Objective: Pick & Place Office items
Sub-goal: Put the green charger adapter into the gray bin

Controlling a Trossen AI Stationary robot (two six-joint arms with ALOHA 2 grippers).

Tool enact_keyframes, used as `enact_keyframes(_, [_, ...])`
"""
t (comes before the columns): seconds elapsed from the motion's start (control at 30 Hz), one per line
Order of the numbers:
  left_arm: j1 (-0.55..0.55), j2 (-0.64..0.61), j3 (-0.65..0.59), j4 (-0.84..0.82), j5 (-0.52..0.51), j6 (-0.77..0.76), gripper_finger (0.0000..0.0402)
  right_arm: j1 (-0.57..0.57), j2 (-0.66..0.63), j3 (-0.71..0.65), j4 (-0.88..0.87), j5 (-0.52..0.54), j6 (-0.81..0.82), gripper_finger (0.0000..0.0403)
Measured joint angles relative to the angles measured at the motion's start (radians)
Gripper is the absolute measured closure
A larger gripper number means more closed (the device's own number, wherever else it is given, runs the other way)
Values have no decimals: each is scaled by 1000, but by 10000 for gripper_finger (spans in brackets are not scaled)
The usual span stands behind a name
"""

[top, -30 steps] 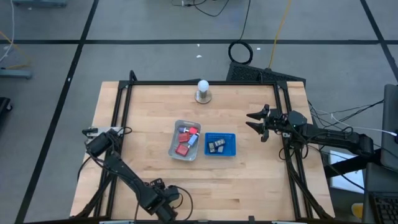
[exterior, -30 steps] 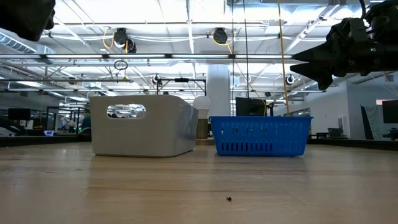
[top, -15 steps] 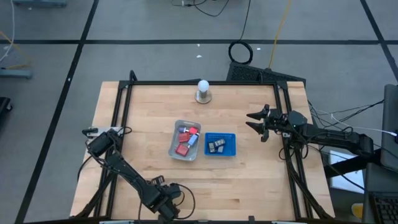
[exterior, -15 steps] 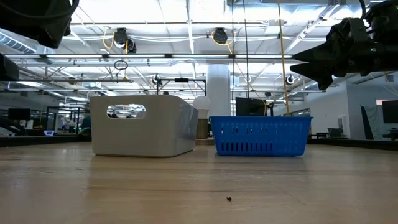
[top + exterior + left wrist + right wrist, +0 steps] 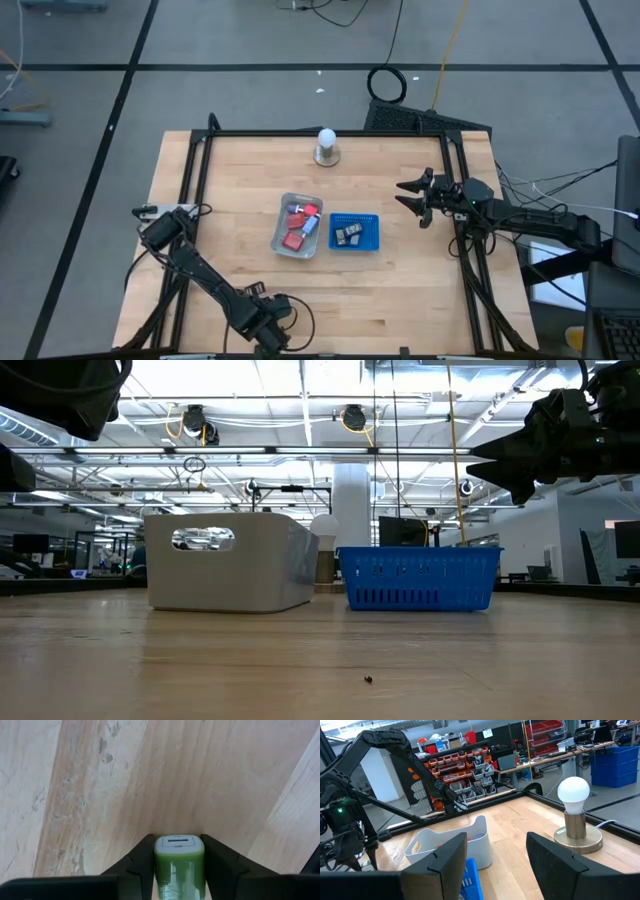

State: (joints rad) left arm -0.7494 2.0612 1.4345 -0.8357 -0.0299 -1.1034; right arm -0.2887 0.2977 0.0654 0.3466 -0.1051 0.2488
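Office items are split up: red and blue ones [image 5: 299, 222] are left in the clear tray [image 5: 281, 243], well away from the left gripper [image 5: 177, 870], where a green item [image 5: 178, 865] is pinched. Right gripper [image 5: 414, 197] is half open, beside the blue basket [image 5: 355, 244].

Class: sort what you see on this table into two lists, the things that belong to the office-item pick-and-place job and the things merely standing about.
Job:
green item, held in the left gripper
red and blue items in the clear tray
dark items in the blue basket

Standing about:
light bulb on its round base
right gripper, open, empty
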Motion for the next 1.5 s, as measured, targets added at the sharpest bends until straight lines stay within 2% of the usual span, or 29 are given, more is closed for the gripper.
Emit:
enact_keyframes(0.23, [-5, -57, 12, -15, 3, 1, 273, 0, 0, 0, 0, 0, 0, 206])
enact_keyframes(0.63, [-14, -165, 12, -20, -80, -18, 273, 0, 0, 0, 0, 0, 0, 206])
enact_keyframes(0.97, [-2, -302, 12, -19, -261, -35, 273, 0, 0, 0, 0, 0, 0, 206])
enact_keyframes(1.23, [42, -395, 12, 11, -419, 12, 273, 0, 0, 0, 0, 0, 0, 206])
enact_keyframes(1.5, [130, -419, 13, 49, -477, 54, 273, 0, 0, 0, 0, 0, 0, 206])
